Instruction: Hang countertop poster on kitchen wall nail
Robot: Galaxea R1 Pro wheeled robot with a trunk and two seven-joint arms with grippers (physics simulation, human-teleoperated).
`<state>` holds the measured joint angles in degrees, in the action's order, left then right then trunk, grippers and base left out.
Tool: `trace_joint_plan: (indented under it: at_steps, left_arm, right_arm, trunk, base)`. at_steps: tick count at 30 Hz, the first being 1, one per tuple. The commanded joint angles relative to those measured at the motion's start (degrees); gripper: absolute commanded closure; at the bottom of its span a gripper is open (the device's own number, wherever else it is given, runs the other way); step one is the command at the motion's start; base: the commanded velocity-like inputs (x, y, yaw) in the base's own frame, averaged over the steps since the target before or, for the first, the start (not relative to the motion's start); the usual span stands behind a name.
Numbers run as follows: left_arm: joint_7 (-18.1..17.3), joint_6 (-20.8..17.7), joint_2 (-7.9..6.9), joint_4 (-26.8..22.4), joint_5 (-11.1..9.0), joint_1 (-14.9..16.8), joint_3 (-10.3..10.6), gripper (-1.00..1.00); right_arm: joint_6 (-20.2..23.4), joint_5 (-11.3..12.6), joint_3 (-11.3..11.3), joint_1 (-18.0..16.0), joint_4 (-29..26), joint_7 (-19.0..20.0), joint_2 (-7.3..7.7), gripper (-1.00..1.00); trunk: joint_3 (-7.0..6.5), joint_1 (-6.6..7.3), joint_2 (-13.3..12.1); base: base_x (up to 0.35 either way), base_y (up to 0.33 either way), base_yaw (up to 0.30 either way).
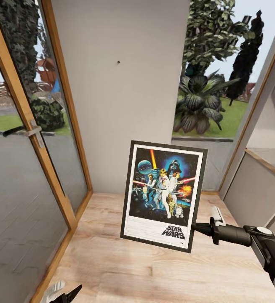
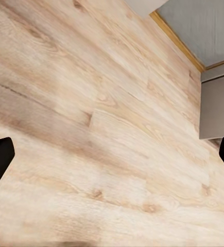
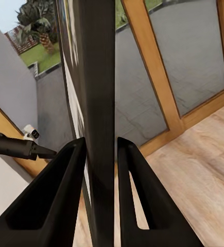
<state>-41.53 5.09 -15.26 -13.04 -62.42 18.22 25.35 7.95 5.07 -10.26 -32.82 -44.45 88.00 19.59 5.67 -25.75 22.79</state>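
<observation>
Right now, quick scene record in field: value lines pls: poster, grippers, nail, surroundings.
poster: held upright off the floor, art facing the head camera, slightly tilted
right gripper: shut on the poster's right edge near its lower corner, fingers on either side of the frame
left gripper: open, low at the left, pointing down at the wooden floor
wall nail: small dark nail high on the grey wall panel, above the poster, nothing hanging on it
surroundings: wood-framed glass door on the left, garden plants through the window on the right
task state: poster not yet hung
</observation>
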Motion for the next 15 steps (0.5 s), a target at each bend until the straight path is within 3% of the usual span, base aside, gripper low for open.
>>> trace_joint_plan:
  at_steps: [1, 15]
  left_arm:
    - [-0.05, 0.52, -0.04, 0.03, -0.25, 0.06, 0.49, -1.0]
    - [0.03, 0.53, -0.04, 0.03, -0.26, 0.06, 0.49, -1.0]
  right_arm:
    - [0.75, 0.11, -0.02, -0.06, 0.02, 0.33, 0.0, 1.0]
    - [0.75, 0.11, -0.02, -0.06, 0.03, 0.33, 0.0, 1.0]
  trunk:
    - [0.13, -0.04, 0.13]
    - [0.12, -0.04, 0.13]
  base:
    - [0.003, 0.01, -0.035]
    - [0.0, 0.001, -0.036]
